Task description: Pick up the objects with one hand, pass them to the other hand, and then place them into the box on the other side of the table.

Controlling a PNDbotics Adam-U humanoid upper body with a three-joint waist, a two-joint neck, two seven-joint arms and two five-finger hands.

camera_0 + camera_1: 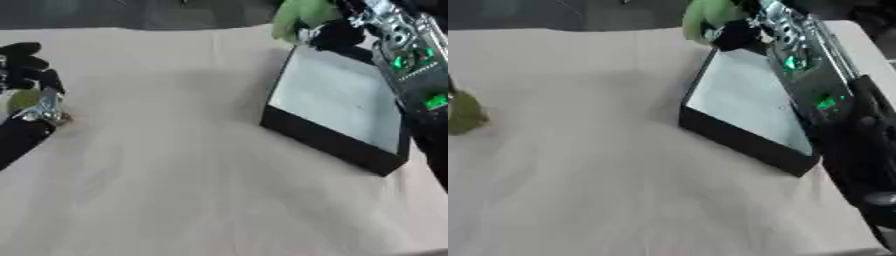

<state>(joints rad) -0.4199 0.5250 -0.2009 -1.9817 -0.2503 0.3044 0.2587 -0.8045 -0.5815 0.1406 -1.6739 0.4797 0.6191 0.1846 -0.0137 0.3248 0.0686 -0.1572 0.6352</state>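
1. The wide table (192,190) under a pale beige cloth fills both views; its middle is bare, so whatever is left to move lies at the edges.
2. The shallow rectangular box (325,141), black-walled with a pale grey floor, sits on the robot's right side of the table, set askew. Nothing shows on the part of its floor that is visible, so as far as I can judge no object has landed in it yet.
3. The right hand (337,31), black and at the end of a silver forearm with green lights, hangs over the box's far corner. Its fingers seem to be curled round a soft-looking bright green object (297,17), which is off the table and just above the box rim. That reads as the last step of one round: bringing it in over the box, lowering it and the release are all that remain.
4. The left hand (26,75) shows at the left edge with dark fingers raised; whether they are straight or curled I cannot tell.
5. A small dull olive-green rounded object (464,116) rests on the cloth just beside that hand. It looks like the next piece to lift, pass across and box.
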